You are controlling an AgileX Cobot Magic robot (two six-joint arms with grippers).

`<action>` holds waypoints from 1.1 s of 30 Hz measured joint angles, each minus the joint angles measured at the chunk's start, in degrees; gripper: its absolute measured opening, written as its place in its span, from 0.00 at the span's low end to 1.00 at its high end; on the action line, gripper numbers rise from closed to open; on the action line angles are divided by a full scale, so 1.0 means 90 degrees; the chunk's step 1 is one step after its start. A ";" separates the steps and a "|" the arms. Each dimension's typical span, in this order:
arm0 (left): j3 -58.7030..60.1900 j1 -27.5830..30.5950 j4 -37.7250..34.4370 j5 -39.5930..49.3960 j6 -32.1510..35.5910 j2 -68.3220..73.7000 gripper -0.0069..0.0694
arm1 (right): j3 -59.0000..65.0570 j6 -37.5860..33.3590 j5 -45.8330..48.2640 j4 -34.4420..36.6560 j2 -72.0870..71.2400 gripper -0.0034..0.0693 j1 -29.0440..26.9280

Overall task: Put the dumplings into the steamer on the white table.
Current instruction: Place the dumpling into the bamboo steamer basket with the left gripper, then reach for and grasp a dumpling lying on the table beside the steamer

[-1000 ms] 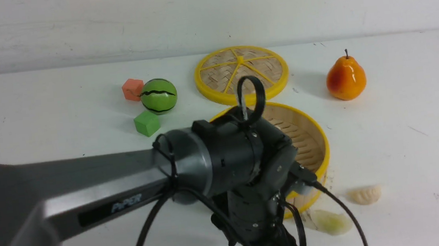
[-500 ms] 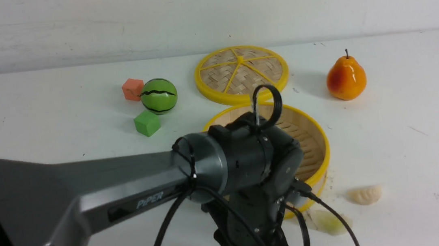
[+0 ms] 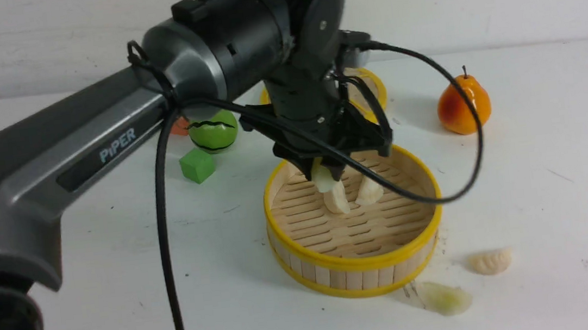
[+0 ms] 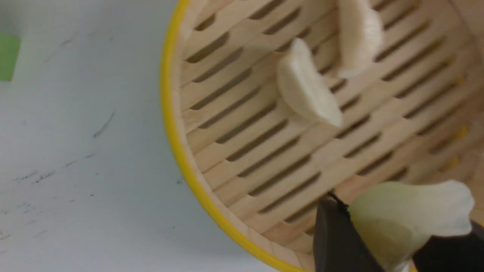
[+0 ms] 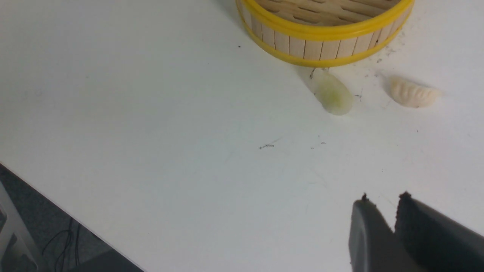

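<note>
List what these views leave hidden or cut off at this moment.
- Lid: front view, mostly behind the left arm.
- Orange cube: front view, only a sliver shows past that arm.
- Held dumpling: left wrist view, partly covered by the left gripper.
- Right gripper: right wrist view, only the fingertips show; the frame edge cuts the rest.

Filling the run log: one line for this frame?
left gripper: shut on held greenish dumpling, over steamer | inside: two cream dumplings | on white table: loose greenish dumpling, loose cream dumpling | right gripper: part open
</note>
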 joint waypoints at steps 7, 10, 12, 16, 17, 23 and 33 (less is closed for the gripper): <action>-0.0056 0.0428 -0.0103 -0.0169 -0.0123 0.0651 0.42 | 0.0017 0.0000 -0.0006 0.0012 0.0000 0.21 0.0000; -0.0056 0.0433 -0.0026 -0.0413 -0.0129 0.0846 0.42 | 0.0150 0.0000 -0.0080 0.0025 0.0000 0.21 0.0000; -0.0056 0.0433 0.0031 -0.0623 -0.0173 0.0970 0.42 | 0.0327 0.0000 -0.0214 0.0025 -0.0007 0.22 0.0000; -0.0056 0.0433 0.0179 -0.0876 -0.0438 0.1081 0.43 | 0.0642 0.0000 -0.0360 0.0036 -0.0007 0.22 0.0000; -0.0056 0.0433 0.0214 -0.0902 -0.0486 0.1098 0.45 | 0.0682 0.0000 -0.0391 0.0038 -0.0007 0.22 0.0000; -0.0063 0.0433 0.0345 -0.0962 -0.0591 0.1144 0.61 | 0.0760 -0.0006 -0.0537 0.0044 -0.0007 0.22 0.0000; -0.0347 0.0405 -0.0272 0.0435 0.0509 0.0146 0.50 | 0.0647 -0.0018 -0.1041 0.0044 0.0203 0.19 0.0000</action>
